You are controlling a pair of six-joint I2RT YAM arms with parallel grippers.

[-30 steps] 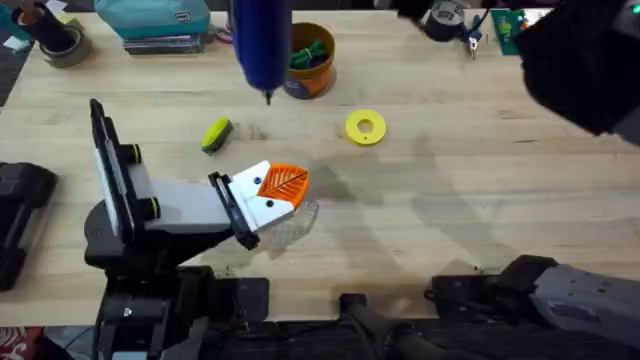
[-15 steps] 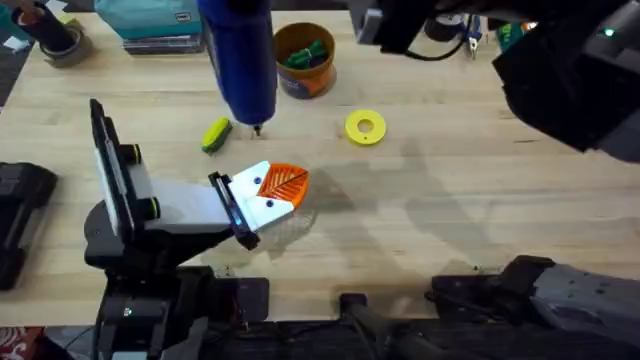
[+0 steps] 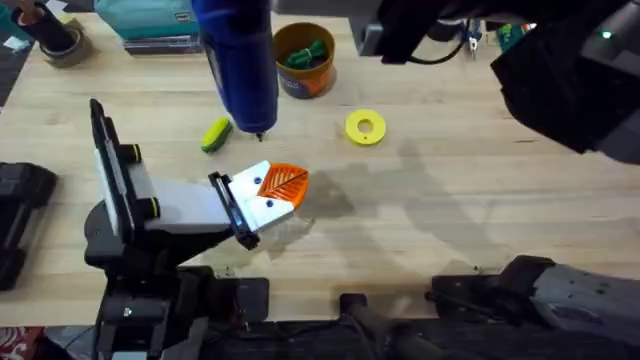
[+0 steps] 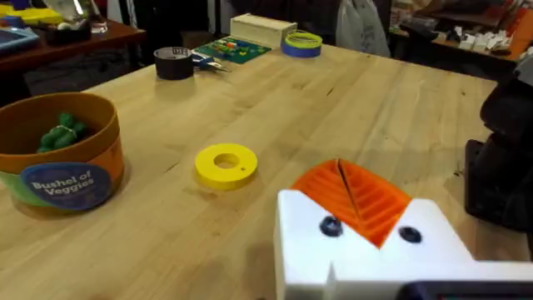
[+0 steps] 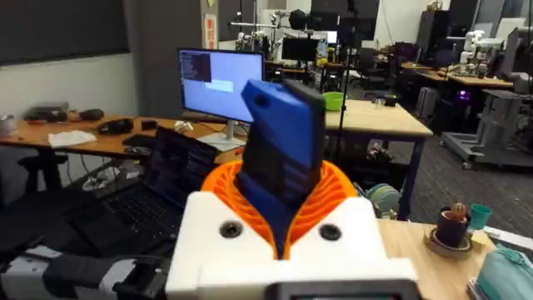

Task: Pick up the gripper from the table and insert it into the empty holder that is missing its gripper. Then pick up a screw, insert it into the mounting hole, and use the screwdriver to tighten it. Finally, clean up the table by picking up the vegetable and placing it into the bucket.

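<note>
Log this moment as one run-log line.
right end effector: shut on screwdriver, raised, tip over table near vegetable | left end effector: resting low | bucket: green pieces inside

The blue screwdriver [image 3: 243, 62] hangs upright, dark tip down, above the orange gripper [image 3: 284, 183] seated in the white holder [image 3: 262, 203]. The yellow-green vegetable [image 3: 216, 134] lies left. The orange bucket [image 3: 305, 60] stands far behind.

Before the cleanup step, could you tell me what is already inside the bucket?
The bucket holds dark green pieces, seen over its rim in the left wrist view. Its wall covers the bottom, so anything beneath them cannot be seen.
</note>
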